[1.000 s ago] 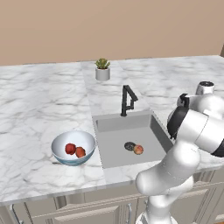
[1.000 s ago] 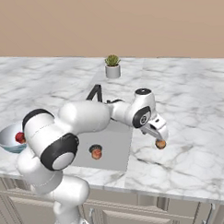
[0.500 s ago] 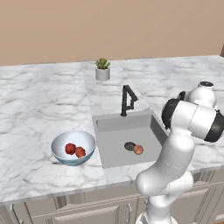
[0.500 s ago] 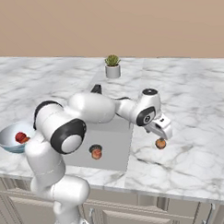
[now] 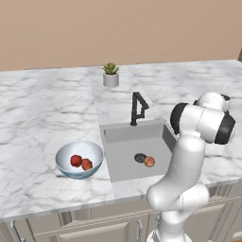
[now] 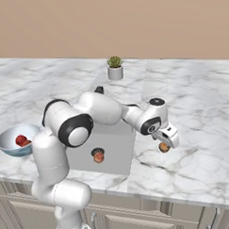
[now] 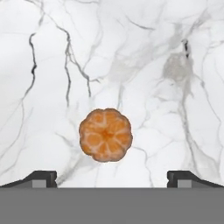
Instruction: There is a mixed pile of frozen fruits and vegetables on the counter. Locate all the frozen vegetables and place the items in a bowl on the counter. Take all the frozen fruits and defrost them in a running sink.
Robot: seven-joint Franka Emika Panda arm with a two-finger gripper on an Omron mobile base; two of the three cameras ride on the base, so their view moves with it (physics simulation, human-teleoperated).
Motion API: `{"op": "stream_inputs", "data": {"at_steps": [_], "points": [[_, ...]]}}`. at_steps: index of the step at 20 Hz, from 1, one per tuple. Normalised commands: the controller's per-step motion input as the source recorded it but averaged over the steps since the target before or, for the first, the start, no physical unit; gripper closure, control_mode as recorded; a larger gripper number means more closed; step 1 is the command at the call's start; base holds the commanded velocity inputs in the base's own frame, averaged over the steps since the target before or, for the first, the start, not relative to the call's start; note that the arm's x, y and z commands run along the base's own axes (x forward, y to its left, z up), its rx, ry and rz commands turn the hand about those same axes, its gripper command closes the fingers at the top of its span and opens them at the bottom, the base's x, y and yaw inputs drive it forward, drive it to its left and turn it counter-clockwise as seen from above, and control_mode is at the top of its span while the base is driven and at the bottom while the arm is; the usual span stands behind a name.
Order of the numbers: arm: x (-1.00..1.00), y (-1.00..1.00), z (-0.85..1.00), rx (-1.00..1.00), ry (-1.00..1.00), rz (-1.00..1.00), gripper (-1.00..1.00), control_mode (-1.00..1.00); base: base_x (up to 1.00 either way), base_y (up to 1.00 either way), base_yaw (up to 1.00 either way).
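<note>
The white marble counter [image 6: 201, 112] runs under a tan wall, with the grey sink [image 5: 124, 137] recessed beside its black faucet [image 5: 138, 108] and a small potted plant [image 6: 115, 68] behind it. The pale blue bowl [image 5: 64, 166] left of the sink holds the two red vegetables [image 5: 81, 162], and one orange-peach fruit [image 5: 149, 161] lies in the sink just beside the drain [image 5: 140, 157]. The gripper [image 7: 112, 178] hovers with its fingers spread wide above the other fruit [image 7: 105, 134], which rests on the counter right of the sink, untouched.
</note>
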Motion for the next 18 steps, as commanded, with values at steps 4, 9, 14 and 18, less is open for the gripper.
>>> {"op": "stream_inputs", "data": {"at_steps": [4,9,14,18], "points": [[0.06,-0.08,-0.21,0.00,0.00,0.00,-1.00,-1.00,0.00,0.00,0.00],[0.15,0.00,-0.06,0.00,0.02,0.01,-1.00,-1.00,0.00,0.00,0.00],[0.28,-0.01,-0.15,0.00,0.03,0.01,-1.00,-1.00,0.00,0.00,0.00],[0.18,-0.03,-0.27,0.00,0.06,0.00,-1.00,-1.00,0.00,0.00,0.00]]}}
